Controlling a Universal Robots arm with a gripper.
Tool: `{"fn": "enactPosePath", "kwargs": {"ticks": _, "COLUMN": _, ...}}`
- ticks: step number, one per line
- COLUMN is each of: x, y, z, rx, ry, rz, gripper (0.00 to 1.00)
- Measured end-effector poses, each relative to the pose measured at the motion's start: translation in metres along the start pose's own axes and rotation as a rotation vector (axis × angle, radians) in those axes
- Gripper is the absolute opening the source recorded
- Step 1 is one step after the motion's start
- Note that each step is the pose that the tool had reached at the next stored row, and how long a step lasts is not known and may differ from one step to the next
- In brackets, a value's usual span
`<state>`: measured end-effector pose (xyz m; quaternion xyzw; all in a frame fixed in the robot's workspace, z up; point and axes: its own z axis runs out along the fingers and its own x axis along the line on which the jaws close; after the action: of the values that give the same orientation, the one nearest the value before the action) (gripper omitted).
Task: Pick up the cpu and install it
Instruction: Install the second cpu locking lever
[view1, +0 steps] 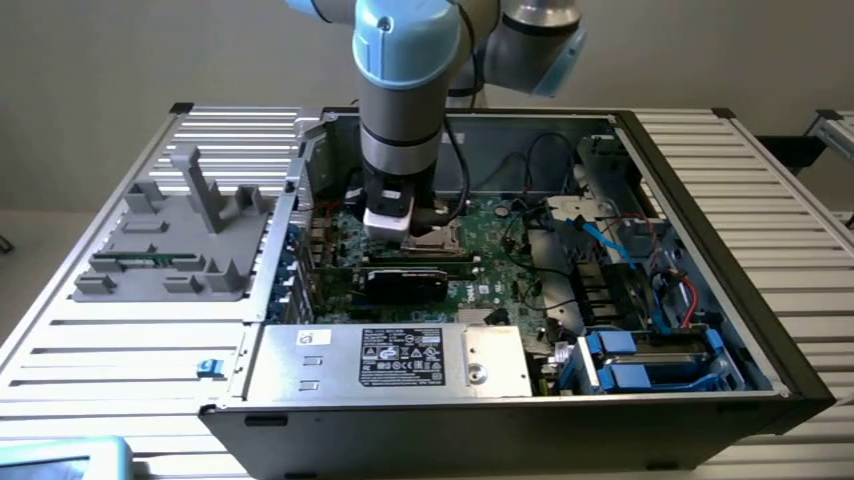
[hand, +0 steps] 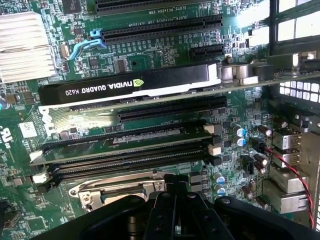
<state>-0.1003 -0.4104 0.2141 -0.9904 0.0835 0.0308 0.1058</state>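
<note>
Blue-grey arm reaches into the open computer case in the exterior view, its gripper low over the socket at about twelve o'clock from the labelled silver box. In the wrist view, black fingers stand closed just above the metal socket frame, the graphics card beyond. I cannot tell where the cpu is.

The open computer case lies at the centre of the exterior view on the slatted bench. Inside, the motherboard sits mid-frame, the power supply below it, the drive bays lower right. A plastic fixture rests at the left.
</note>
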Motion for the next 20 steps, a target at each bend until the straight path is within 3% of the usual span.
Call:
{"fn": "enactPosePath", "kwargs": {"ticks": 6, "x": -0.0001, "y": 0.0009, "z": 0.0039, "rx": 0.0045, "ry": -0.0012, "rz": 0.0, "gripper": 0.11}}
{"fn": "enactPosePath", "kwargs": {"ticks": 11, "x": -0.0003, "y": 0.0012, "z": 0.0054, "rx": 0.0221, "ry": -0.0042, "rz": -0.001, "gripper": 0.11}}
{"fn": "enactPosePath", "kwargs": {"ticks": 14, "x": -0.0004, "y": 0.0015, "z": 0.0068, "rx": 0.0289, "ry": -0.0054, "rz": -0.001, "gripper": 0.11}}
{"fn": "enactPosePath", "kwargs": {"ticks": 20, "x": -0.0004, "y": 0.0022, "z": 0.0097, "rx": 0.0355, "ry": -0.0066, "rz": -0.002, "gripper": 0.11}}
